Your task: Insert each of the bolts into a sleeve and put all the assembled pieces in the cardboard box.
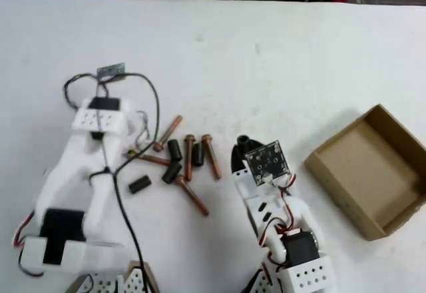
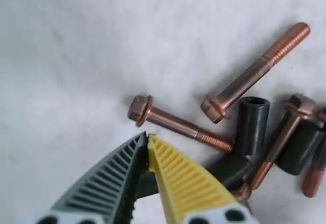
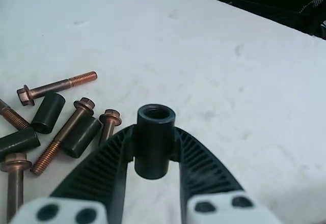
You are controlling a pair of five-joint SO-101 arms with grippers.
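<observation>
Several copper bolts (image 1: 189, 156) and black sleeves (image 1: 174, 150) lie in a loose pile on the white table between the two arms. My right gripper (image 3: 154, 132) is shut on one upright black sleeve (image 3: 154, 150), held just right of the pile (image 1: 244, 140) with its bore facing up. My left gripper (image 2: 146, 138) has its grey and yellow fingers shut with nothing between them, the tips just short of a bolt (image 2: 178, 123) at the pile's left edge. The open cardboard box (image 1: 333, 190) sits at the right.
The left arm (image 1: 100, 120) and its cables (image 1: 156, 106) hang over the pile's left side. One sleeve (image 1: 139, 185) lies apart, nearer the front. Bare white table stretches behind the pile and between the right arm and the box.
</observation>
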